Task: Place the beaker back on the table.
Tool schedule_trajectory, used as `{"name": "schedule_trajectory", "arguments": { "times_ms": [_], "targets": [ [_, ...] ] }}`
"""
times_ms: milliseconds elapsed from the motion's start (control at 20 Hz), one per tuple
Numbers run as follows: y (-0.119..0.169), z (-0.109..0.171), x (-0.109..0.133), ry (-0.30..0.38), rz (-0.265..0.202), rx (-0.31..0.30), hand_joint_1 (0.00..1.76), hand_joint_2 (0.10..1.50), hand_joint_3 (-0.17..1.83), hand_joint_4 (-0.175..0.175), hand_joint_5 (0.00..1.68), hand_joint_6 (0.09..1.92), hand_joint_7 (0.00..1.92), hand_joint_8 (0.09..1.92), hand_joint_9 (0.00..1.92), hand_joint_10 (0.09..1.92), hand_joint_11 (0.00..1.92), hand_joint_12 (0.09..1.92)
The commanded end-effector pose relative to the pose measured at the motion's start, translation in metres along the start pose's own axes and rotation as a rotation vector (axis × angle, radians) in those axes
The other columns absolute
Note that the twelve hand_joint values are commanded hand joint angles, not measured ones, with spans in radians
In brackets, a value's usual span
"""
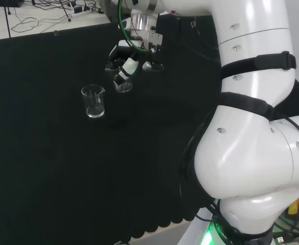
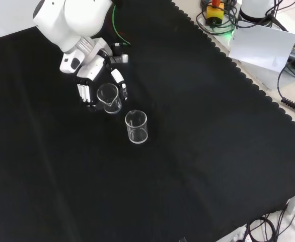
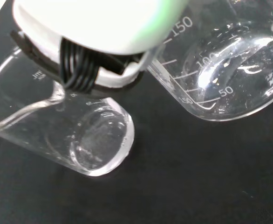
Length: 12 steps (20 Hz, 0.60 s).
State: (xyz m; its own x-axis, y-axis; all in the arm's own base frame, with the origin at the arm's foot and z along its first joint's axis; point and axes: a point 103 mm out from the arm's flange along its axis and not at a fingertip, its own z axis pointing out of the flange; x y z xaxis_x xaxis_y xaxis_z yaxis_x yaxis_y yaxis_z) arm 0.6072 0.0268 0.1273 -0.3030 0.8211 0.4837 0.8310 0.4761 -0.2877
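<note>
Hand (image 2: 89,75) upper left of the front view, fingers curled round a small clear beaker (image 2: 108,98), gripping it just above the black cloth (image 2: 198,151). In the head view the same hand (image 1: 131,56) sits upper centre with the held beaker (image 1: 123,84) below the fingers, tilted, looks not yet seated on the cloth, though clear glass makes contact hard to judge. Wrist view: held beaker (image 3: 76,140) leaning, base and graduations visible, blurred white part of the hand (image 3: 99,28) left of it

Step in hand, as I judge it: lowering and setting down. To do it well: bring the beaker upright before the base meets the cloth, go straight down, let the base sit flat, then uncurl the fingers and lift straight up so nothing drags the rim

Around: a second beaker (image 2: 136,126) stands upright just beside the held one, lower right of it in the front view, left of it in the head view (image 1: 94,101), smaller with its spout showing in the wrist view (image 3: 229,60). That is the main obstacle, close enough that a sideways drift or a spreading finger could knock it. Cables and gear (image 2: 223,15) off the cloth at upper right of the front view, well apart
</note>
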Motion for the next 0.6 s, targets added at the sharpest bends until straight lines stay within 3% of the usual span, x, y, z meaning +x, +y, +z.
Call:
{"name": "schedule_trajectory", "arguments": {
  "times_ms": [50, 600],
  "targets": [
    [0.005, 0.007, -0.01, 0.016, 0.007, -0.015, 1.42, 0.55, 1.04, -0.165, 1.0, 1.21, 1.06, 1.26, 1.2, 1.14, 0.89, 1.11],
    [0.013, 0.014, -0.021, 0.054, -0.012, -0.058, 1.42, 0.55, 1.04, -0.165, 1.0, 1.21, 1.06, 1.26, 1.2, 1.14, 0.89, 1.11]
  ]
}}
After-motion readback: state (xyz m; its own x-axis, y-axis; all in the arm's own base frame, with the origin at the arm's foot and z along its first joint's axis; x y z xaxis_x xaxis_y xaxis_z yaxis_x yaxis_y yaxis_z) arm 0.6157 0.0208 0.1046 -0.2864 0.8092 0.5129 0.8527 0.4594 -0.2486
